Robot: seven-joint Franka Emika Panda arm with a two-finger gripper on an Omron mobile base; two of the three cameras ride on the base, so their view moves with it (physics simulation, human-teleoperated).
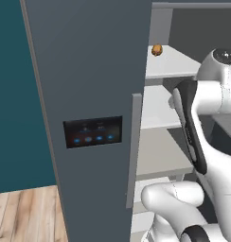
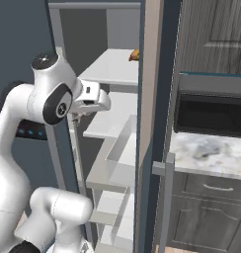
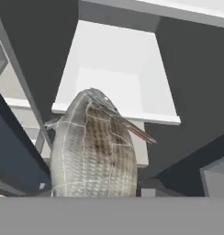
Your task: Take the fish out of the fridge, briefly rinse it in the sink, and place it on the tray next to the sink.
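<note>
While the fish (image 3: 93,147) looms close, whether the fingers pinch it I cannot tell.

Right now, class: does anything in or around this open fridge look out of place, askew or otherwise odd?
Yes: the fish isn't lying on a shelf. In the hand view it hangs close before the camera, in front of the fridge shelves, apparently held in the gripper. Otherwise the shelves sit level, and nothing looks spilled or broken.

Teal wall (image 1: 13,94) on the left with light wood flooring (image 1: 27,215) under it. Right side's got dark grey cabinets (image 2: 211,29), a black oven (image 2: 211,113) and a marble counter (image 2: 206,153).
</note>
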